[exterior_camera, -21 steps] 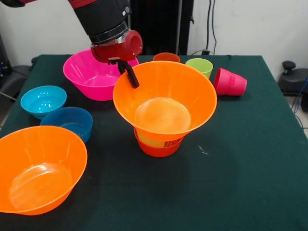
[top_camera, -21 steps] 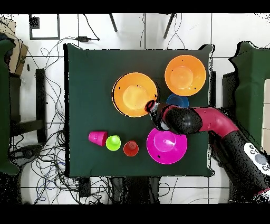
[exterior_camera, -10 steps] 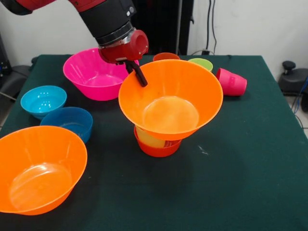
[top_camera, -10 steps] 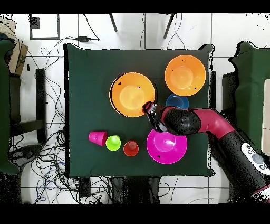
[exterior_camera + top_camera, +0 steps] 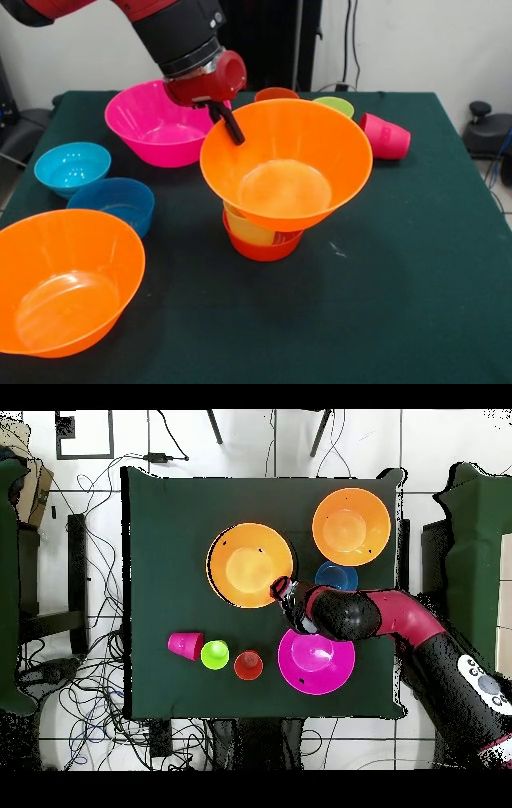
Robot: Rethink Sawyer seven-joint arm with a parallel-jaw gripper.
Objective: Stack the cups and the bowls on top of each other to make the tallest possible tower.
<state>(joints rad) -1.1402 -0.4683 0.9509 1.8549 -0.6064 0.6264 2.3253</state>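
Bowls first: the big orange bowl (image 5: 286, 164) is hanging tilted over the yellow cup (image 5: 249, 230), which is sitting in the red-orange bowl (image 5: 262, 246) mid-tabletop. Hand (image 5: 226, 124) is pinching its rim, so it's needing to be levelled and centred before letting go, I reckon.

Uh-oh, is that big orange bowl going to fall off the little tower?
It might. The gripper holds the large orange bowl by one rim only, and the bowl sits tilted over the pale yellow cup in the small red-orange bowl. That base is narrower than the bowl, so releasing it off-centre may tip the stack. A falling bowl might also hit the lime green cup.
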